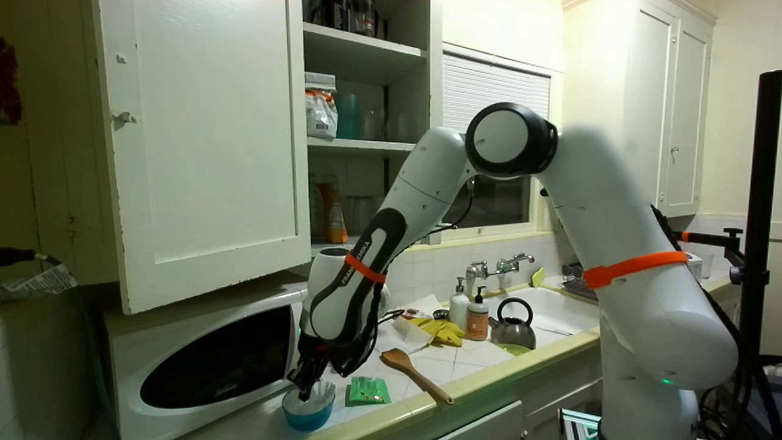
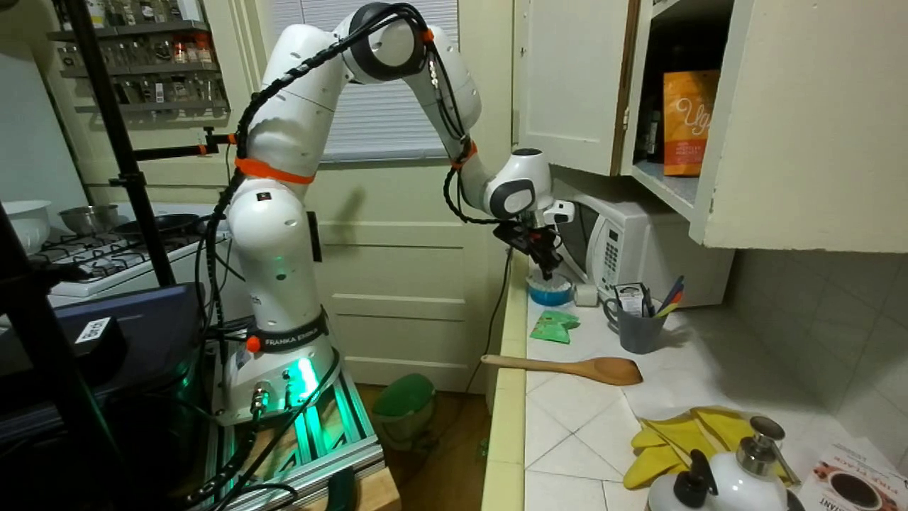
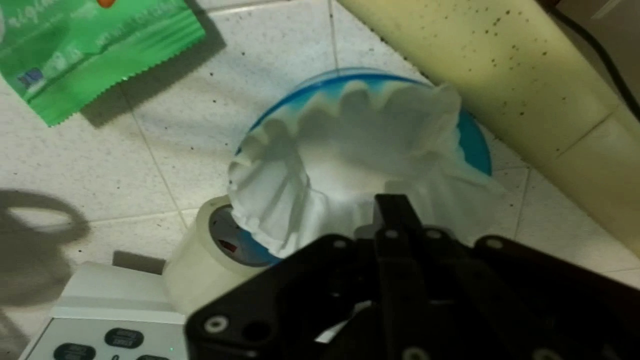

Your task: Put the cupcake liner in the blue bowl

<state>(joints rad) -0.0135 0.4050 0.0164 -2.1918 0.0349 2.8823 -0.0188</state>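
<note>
The white pleated cupcake liner (image 3: pixel 345 135) sits inside the blue bowl (image 3: pixel 474 145) in the wrist view, its flared edge rising to and partly over the rim. In an exterior view the bowl (image 1: pixel 308 420) stands near the counter's front edge, with the liner's fluted edge (image 1: pixel 325 391) showing above it. My gripper (image 3: pixel 392 200) points down over the liner, fingers together, and covers part of its near side. No paper shows pinched between the fingertips. Whether they touch the liner, I cannot tell. The gripper (image 2: pixel 547 273) is also above the bowl (image 2: pixel 550 294) in an exterior view.
A tape roll (image 3: pixel 200 265) lies close beside the bowl, near the white microwave (image 1: pixel 201 360). A green packet (image 1: pixel 368 390) and a wooden spoon (image 2: pixel 574 367) lie along the counter. A grey mug (image 2: pixel 638 330) holds utensils. An open cabinet door (image 1: pixel 208 146) hangs above the microwave.
</note>
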